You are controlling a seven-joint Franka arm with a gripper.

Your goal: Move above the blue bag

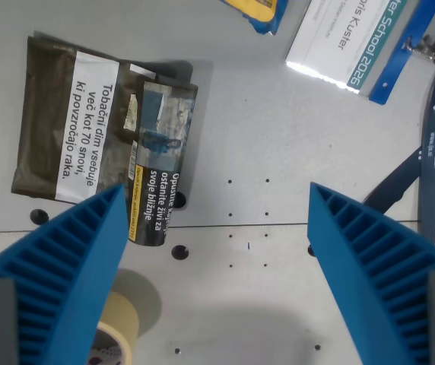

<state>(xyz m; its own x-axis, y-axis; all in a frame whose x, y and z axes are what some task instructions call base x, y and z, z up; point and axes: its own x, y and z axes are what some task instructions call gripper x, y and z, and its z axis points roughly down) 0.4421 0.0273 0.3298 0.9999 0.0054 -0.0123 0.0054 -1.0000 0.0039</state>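
— While the gripper (216,251) hangs wide open over the table (263,137), what lies left of the name card (354,38)?
— A dark pouch (73,118), then a small pack (160,163). The blue bag (257,11) peeks in just left of the card — at the top edge.

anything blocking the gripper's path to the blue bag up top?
Nothing visible does. The gripper is open over bare table. The blue bag is only partly in frame at the top edge. The tobacco pouch lies flat to the wrist view's left, and the name badge to the right.
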